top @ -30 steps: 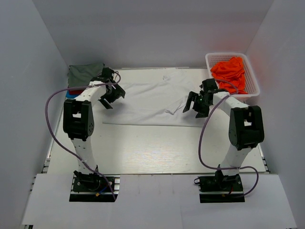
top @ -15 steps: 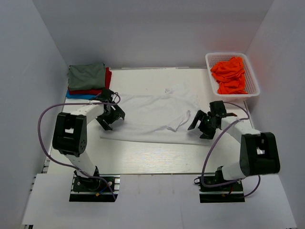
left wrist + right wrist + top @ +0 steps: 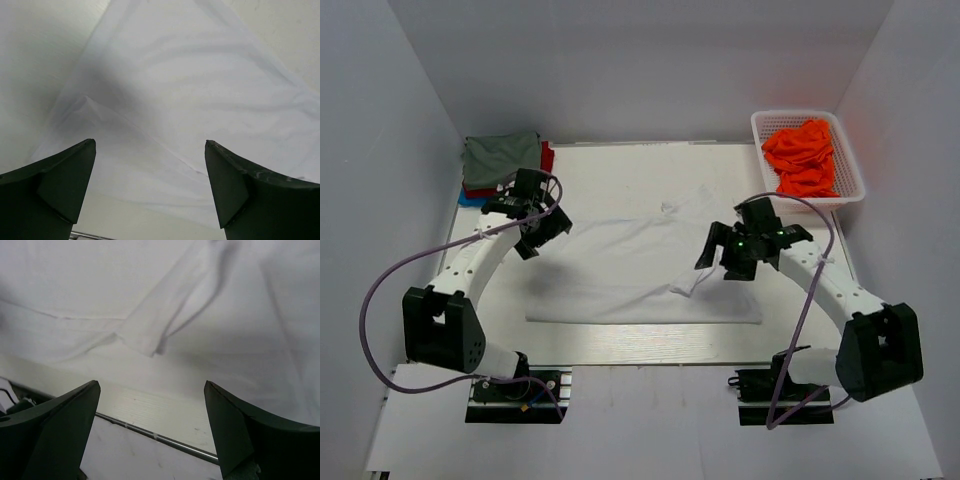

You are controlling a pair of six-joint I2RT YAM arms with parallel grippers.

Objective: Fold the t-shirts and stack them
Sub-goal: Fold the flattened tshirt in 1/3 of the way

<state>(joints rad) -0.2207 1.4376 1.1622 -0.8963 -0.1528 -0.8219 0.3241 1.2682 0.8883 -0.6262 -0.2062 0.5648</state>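
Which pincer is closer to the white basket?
Right. The right pincer hovers over the white shirt, toward the basket; the left pincer is across the table, near the folded stack.

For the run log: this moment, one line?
left gripper: open, over shirt | right gripper: open, over shirt | shirt: white, spread out | nothing held

The white t-shirt [image 3: 620, 265] is soft matt cloth, the basket [image 3: 798, 113] lattice plastic, the table [image 3: 620, 342] seemingly matt wood.
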